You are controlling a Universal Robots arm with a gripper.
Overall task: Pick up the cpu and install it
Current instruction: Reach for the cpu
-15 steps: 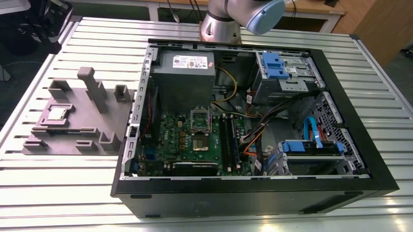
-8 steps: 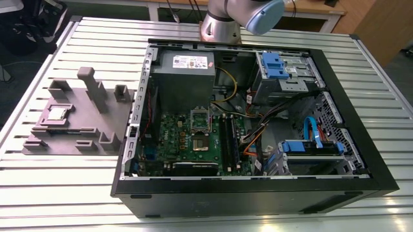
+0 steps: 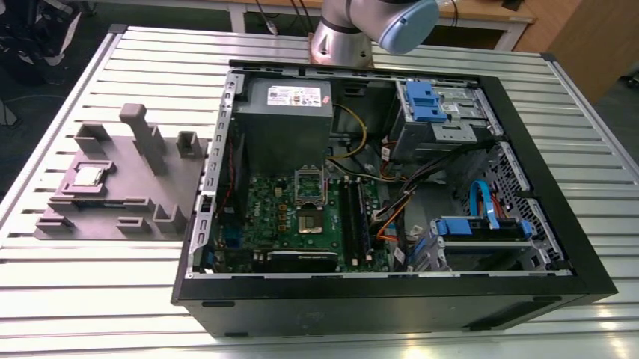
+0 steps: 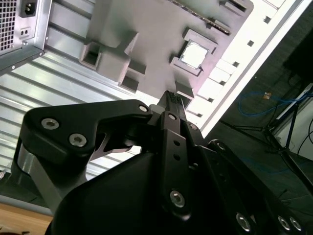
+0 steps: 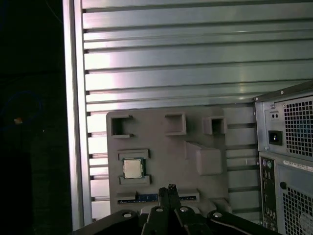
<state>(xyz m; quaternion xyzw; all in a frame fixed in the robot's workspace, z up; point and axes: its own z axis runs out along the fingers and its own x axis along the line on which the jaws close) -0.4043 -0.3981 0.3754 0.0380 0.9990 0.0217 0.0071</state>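
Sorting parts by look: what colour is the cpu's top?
Silvery-grey metal; the cpu shows best in the first wrist view.

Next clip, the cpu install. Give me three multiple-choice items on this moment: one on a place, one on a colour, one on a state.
1. Where is the cpu?
A) seated in a socket
B) in a recess of the grey tray
C) held by the arm

2. What colour are the drive caddies inside the computer case?
A) red
B) blue
C) white

3. How is the computer case?
A) lying with its side open, motherboard exposed
B) closed by its side panel
C) standing upright

Answers:
1 B: the chip lies in the tray, on the exterior view's left of the case and apart from the gripper.
2 B: both caddies are blue.
3 A: the board and cables show from above.
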